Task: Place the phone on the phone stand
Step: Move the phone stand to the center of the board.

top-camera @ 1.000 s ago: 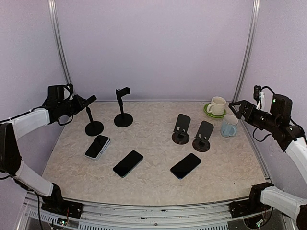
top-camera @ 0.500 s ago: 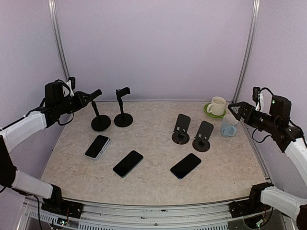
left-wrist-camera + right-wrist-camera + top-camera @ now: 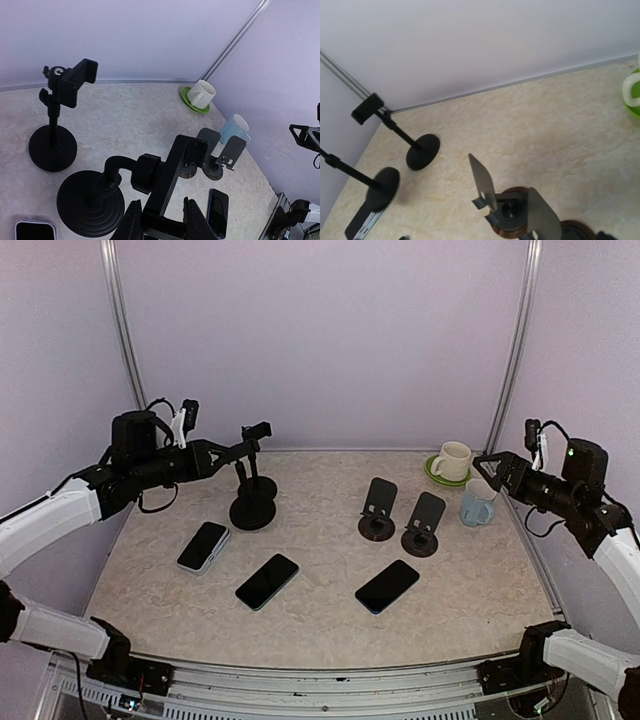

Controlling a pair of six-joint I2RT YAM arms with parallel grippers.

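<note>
My left gripper [image 3: 162, 226] is shut on the clamp head of a black pole phone stand [image 3: 170, 180], which leans over its round base [image 3: 90, 202]. The top view shows that gripper [image 3: 232, 451] at the back left, with the stand's base [image 3: 252, 512] lifted off the table. Three phones lie flat: a white-cased one [image 3: 203, 546], a black one [image 3: 267, 581] and another black one [image 3: 387, 586]. My right gripper [image 3: 487, 466] hovers open at the far right with nothing in it; its fingertips just show at the bottom edge of the right wrist view.
A second pole stand [image 3: 258, 430] rises just behind the held one. Two plate-type stands [image 3: 378, 505] [image 3: 427, 518] sit mid-right. A cream mug on a green saucer [image 3: 452, 460] and a blue mug [image 3: 476, 502] are at the back right.
My left arm has swung right, carrying the pole stand from the far left edge to just in front of the second pole stand. The right arm has barely moved.
</note>
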